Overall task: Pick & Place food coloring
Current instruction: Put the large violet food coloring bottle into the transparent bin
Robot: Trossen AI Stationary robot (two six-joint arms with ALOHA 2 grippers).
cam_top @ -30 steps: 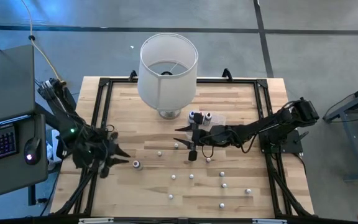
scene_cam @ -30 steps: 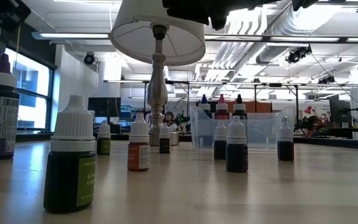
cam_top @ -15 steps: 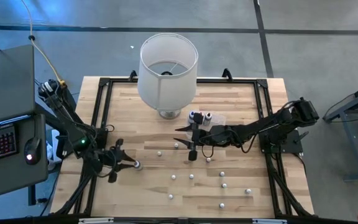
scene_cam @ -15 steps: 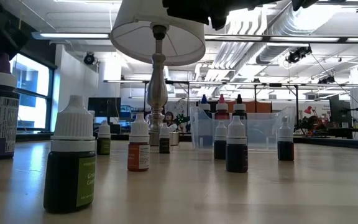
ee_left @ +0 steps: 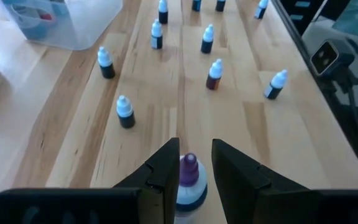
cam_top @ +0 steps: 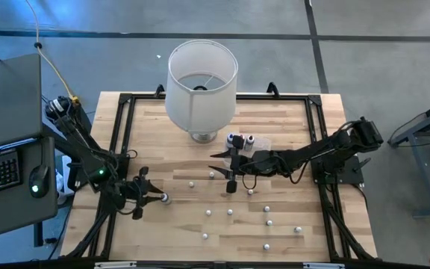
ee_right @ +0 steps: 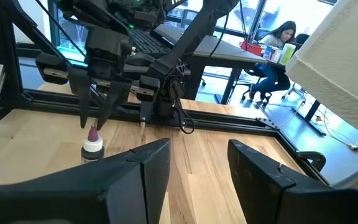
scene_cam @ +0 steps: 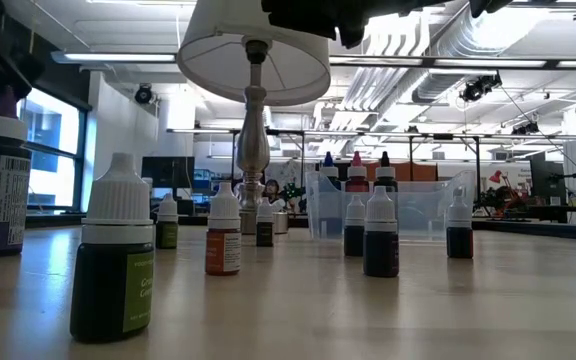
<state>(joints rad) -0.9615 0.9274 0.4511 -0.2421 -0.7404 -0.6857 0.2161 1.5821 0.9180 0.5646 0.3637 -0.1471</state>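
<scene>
Small white-capped food coloring bottles (cam_top: 230, 212) stand upright, scattered over the near half of the wooden table. One with a purple tip (ee_left: 188, 177) stands near the table's left side, also seen as the purple-tipped bottle (ee_right: 92, 147). My left gripper (ee_left: 194, 144) is open and points down over it, one finger on each side of the tip; whether a finger touches it, I cannot tell. My right gripper (cam_top: 226, 172) is open and holds nothing. It hovers mid-table beside the clear tub (cam_top: 254, 146), which holds a few bottles.
A big white lampshade on a metal lamp base (cam_top: 201, 82) stands at the far middle of the table. A black frame (cam_top: 122, 134) runs around the table's edges. A desk with keyboard and mouse (cam_top: 6, 164) sits beyond the left edge. Bare wood lies between the scattered bottles.
My left gripper has moved down, until its open fingers straddle the purple-tipped bottle, and then has stayed there. The bottle has not moved.
</scene>
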